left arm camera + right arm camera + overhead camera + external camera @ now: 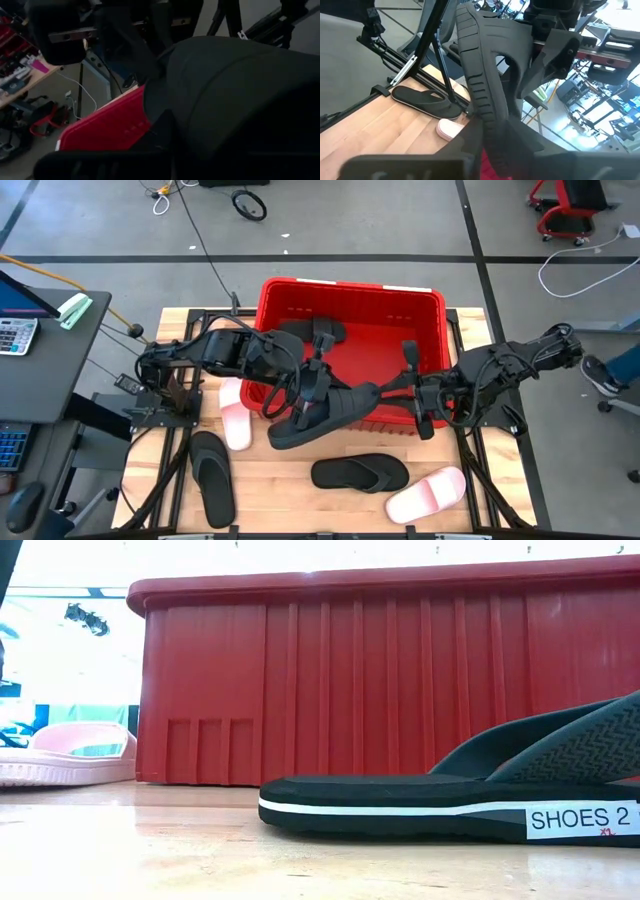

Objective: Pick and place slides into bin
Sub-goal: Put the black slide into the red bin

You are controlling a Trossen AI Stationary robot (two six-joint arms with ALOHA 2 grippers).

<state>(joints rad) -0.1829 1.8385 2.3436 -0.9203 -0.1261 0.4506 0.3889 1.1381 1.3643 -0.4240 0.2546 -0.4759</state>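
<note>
**Black slide held by both grippers at the bin's front rim**

A black band-strapped slide (325, 412) is held over the front rim of the red bin (430, 315), which stands at the table's (290, 480) rear edge. The left gripper (312, 385) is clamped on the slide's strap and the right gripper (412, 392) appears closed on one end, though its fingers are poorly seen. One black slide (318, 333) lies inside the bin. Along the table's front edge lie two black thong slides (211, 476) (360, 473) and a pink slide (428, 493); another pink slide (234, 414) lies beside the bin's front-left corner.
</note>
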